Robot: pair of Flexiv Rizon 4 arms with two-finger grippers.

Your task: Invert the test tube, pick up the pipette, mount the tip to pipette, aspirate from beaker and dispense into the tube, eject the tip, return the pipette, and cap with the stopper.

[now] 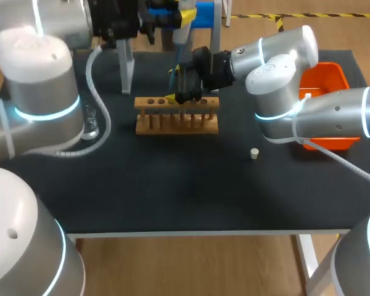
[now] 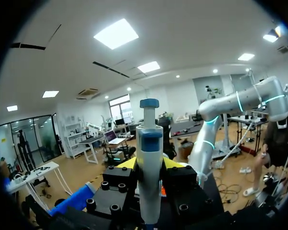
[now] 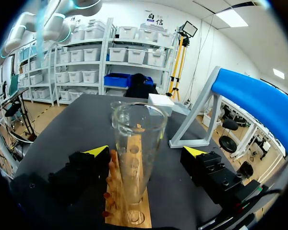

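You had the clear glass test tube standing mouth-up in a hole of the light wooden rack, around the middle of the black surface. Your right hand sat over it with its fingers apart, one on each side of the tube. Neither seemed to press the glass, so I judged it was not gripping.

Your left hand was at the far side, clamped on the blue-and-white pipette. Both fingers were against its barrel and the plunger button pointed up. I could see a long blue tip on it. The blue-topped grey stand was just beside it.

Left of the rack stood the small clear glass beaker. On the near right lay the small cream stopper, apart from everything else. The orange plastic bin was at the right edge, behind your right arm.

As I judged it, the main risk lay with the right hand. One finger was very close to the tube, so lifting away off-line could have caught the rim and tipped or dragged the tube out of the rack. The pipette's smooth barrel could also have twisted in the left hand, leaving the tip crooked. And with the right arm parked over the rack, bringing the pipette to the tube could have knocked the two arms together.
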